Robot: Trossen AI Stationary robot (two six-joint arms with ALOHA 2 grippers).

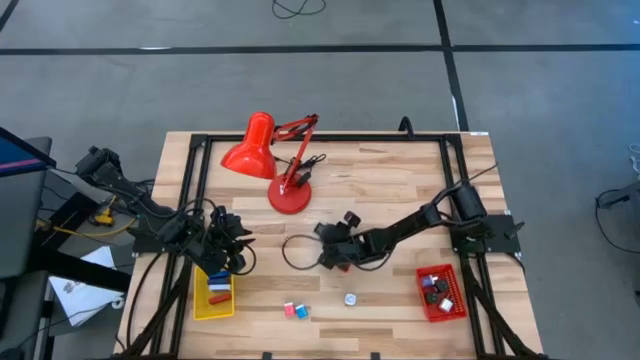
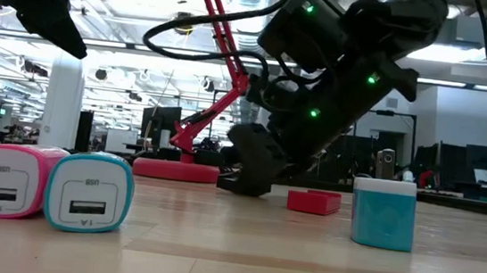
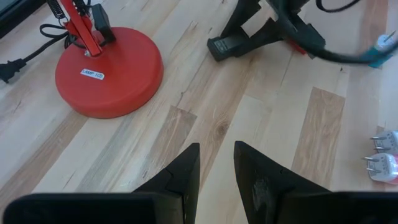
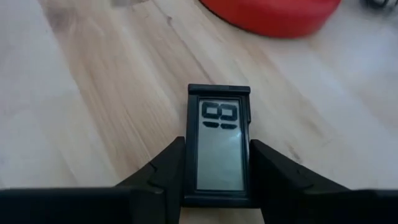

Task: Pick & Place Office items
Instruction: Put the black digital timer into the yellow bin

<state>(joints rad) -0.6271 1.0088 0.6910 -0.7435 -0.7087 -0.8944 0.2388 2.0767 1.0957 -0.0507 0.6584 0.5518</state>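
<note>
My right gripper [image 1: 331, 257] [image 4: 217, 152] is low over the table's middle, shut on a flat black device with a grey display [image 4: 217, 146] [image 3: 227, 45]. My left gripper [image 1: 237, 257] [image 3: 216, 163] hovers above bare wood beside the yellow tray [image 1: 200, 305], open with a narrow gap and empty. A pink charger cube [image 2: 2, 180] and a blue one [image 2: 88, 191] stand side by side near the table's near edge [image 1: 295, 311]. A teal cube [image 2: 383, 213] [image 1: 351, 298] stands apart from them. A small red block [image 2: 313, 201] lies flat by my right gripper. My right gripper pinches the black device by its two long side edges [image 4: 188, 162], one finger on each, with the fingers lying along it. The fingers slant down from the table's right side. The device's display end [image 4: 219, 93] points away from the fingers, low over or on the wood.
The red desk lamp's base [image 1: 288, 197] [image 3: 109, 71] stands just beyond both grippers, its head [image 1: 250, 150] toward the far left. A black cable [image 1: 295, 250] loops on the wood. The yellow tray holds blue and red pieces [image 1: 218, 290]; the red tray [image 1: 425, 305] holds several items.
</note>
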